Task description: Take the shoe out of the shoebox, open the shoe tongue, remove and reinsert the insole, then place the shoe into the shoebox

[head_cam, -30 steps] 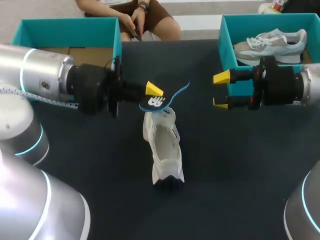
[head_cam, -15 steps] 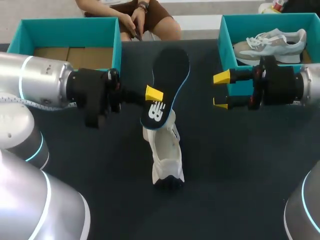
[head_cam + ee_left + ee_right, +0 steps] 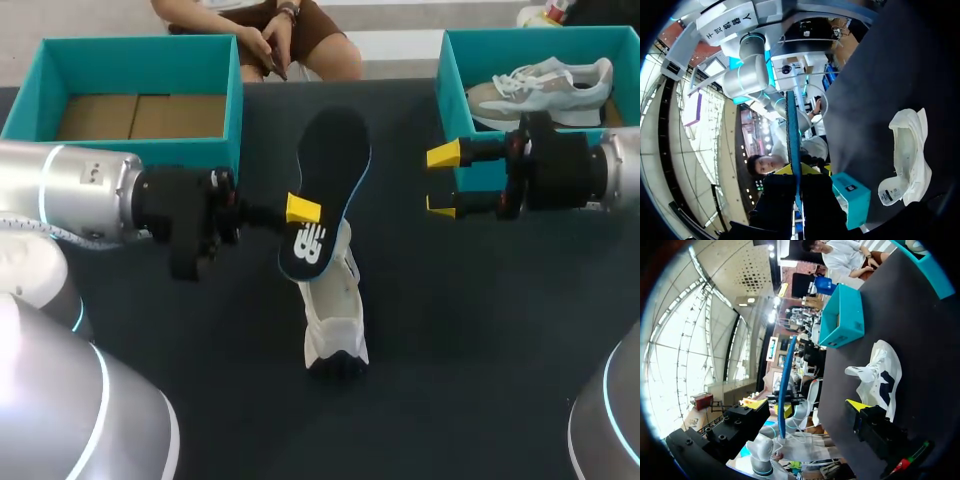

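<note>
My left gripper point(image 3: 300, 212) is shut on the heel end of a dark insole point(image 3: 331, 180) with a blue rim, held above the table with its broad face turned upward. In the left wrist view the insole point(image 3: 792, 130) shows edge-on, pinched between the fingers of that gripper point(image 3: 799, 172). The white shoe point(image 3: 332, 305) lies on the dark table just below the insole, and also shows as the shoe point(image 3: 909, 150) beside the left gripper. My right gripper point(image 3: 440, 182) stands open and empty to the right of the insole. From that gripper point(image 3: 807, 405), the insole point(image 3: 784, 385) and shoe point(image 3: 880, 372) lie ahead.
An empty teal shoebox point(image 3: 140, 50) stands at the back left. A second teal shoebox point(image 3: 448, 70) at the back right holds a grey shoe point(image 3: 545, 85), close behind my right gripper. The table point(image 3: 470, 350) is dark.
My left gripper has turned the insole from being tilted and nearly edge-on to showing its broad face, and has drawn back slightly to the left. The right arm has not moved.
</note>
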You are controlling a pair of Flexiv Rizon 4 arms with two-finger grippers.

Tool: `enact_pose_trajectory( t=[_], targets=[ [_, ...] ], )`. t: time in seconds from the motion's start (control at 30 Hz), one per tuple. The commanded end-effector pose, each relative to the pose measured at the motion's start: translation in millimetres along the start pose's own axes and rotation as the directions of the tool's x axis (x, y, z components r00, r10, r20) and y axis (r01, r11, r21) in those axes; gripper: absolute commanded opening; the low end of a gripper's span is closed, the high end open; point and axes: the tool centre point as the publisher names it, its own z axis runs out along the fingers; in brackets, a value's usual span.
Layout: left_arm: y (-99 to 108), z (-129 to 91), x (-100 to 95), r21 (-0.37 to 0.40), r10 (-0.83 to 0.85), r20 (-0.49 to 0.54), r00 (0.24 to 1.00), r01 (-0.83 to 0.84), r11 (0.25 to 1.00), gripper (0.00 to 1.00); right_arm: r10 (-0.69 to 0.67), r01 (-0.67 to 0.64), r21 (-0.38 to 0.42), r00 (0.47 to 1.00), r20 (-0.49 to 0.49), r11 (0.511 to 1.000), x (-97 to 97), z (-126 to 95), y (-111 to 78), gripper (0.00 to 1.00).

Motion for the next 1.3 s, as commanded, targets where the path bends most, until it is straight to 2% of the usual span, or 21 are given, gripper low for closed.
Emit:
enact_pose_trajectory(
  t=[0.03,0.47,0.8,1.13,1.17,1.2,1.3],
  targets=[
    [-4.8,-2.4,0.2,-0.011,-0.005,-0.005,1.0,0.005,1.0,0.0,0.001,-0.001,-0.001,1.0,0.001,1.0,-0.6,1.8,0.1,1.0],
    [-5.3,9.4,17.3,-0.088,0.038,0.006,0.999,-0.038,0.995,0.0,0.001,-0.001,-0.001,1.0,0.001,1.0,-0.6,1.8,0.1,1.0],
    [-4.7,24.0,23.6,-0.086,0.045,0.002,0.999,-0.045,0.995,0.0,0.004,-0.004,-0.005,1.0,0.007,1.0,1.2,10.1,0.6,1.0],
    [8.8,50.6,30.7,-0.086,0.077,0.011,0.997,-0.076,0.993,0.0,0.011,-0.011,0.018,1.0,0.004,1.0,1.9,27.4,-3.7,1.0],
    [10.2,52.9,32.1,-0.086,0.078,0.01,0.997,-0.077,0.993,0.0,0.011,-0.011,0.019,1.0,0.003,1.0,2.0,28.5,-3.9,0.96],
    [11.6,55.2,33.6,-0.086,0.079,0.009,0.997,-0.078,0.993,0.0,0.012,-0.012,0.02,1.0,0.003,1.0,2.0,29.5,-3.9,0.86],
    [13.6,60.2,35.8,-0.082,0.078,0.006,0.997,-0.078,0.994,0.0,0.012,-0.012,0.023,1.0,0.001,1.0,2.3,32.9,-4.0,0.74]
  ],
)
